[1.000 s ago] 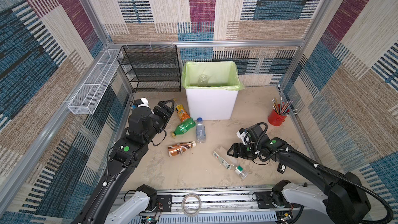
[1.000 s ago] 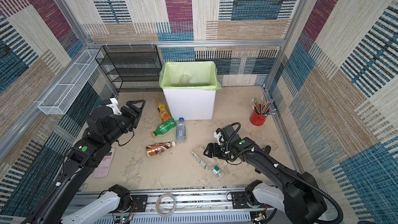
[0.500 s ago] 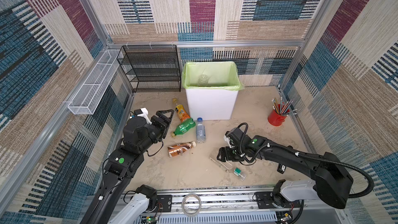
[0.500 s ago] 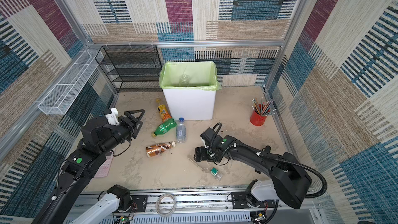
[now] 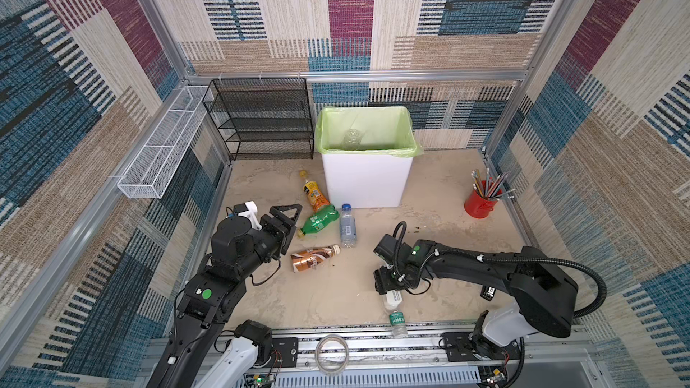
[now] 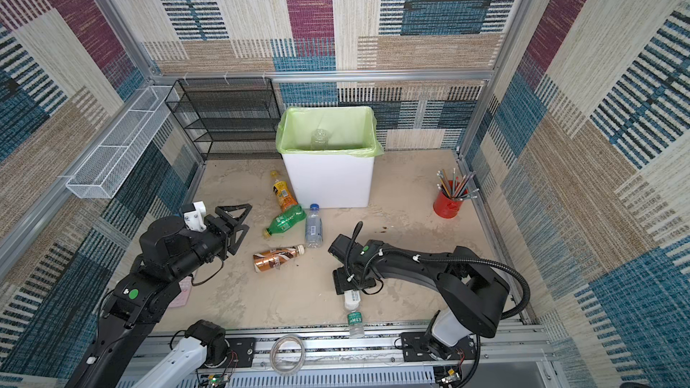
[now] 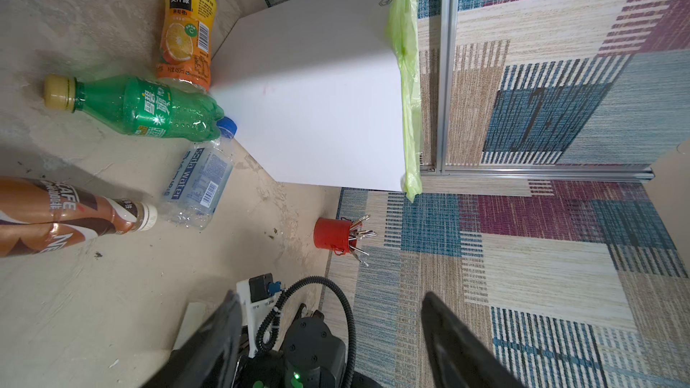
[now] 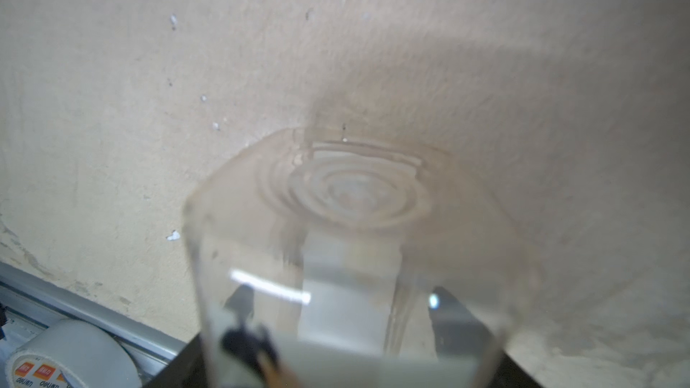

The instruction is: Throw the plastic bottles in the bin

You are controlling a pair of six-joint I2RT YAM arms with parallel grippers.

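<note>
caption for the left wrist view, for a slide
Four bottles lie near the white bin, ahead of the open left gripper

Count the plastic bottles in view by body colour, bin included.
Clear plastic bottles: 3, one of them inside the white rectangular bin
Green plastic bottle, yellow cap: 1
Orange plastic bottle, yellow cap: 1
Brown plastic bottle, white cap: 1
Total: 6

In both top views the jaws of the right gripper (image 5: 390, 287) hide beneath its wrist. The clear bottle (image 8: 347, 255) between them is blurred and cut off in the right wrist view, so contact cannot be told.
</note>
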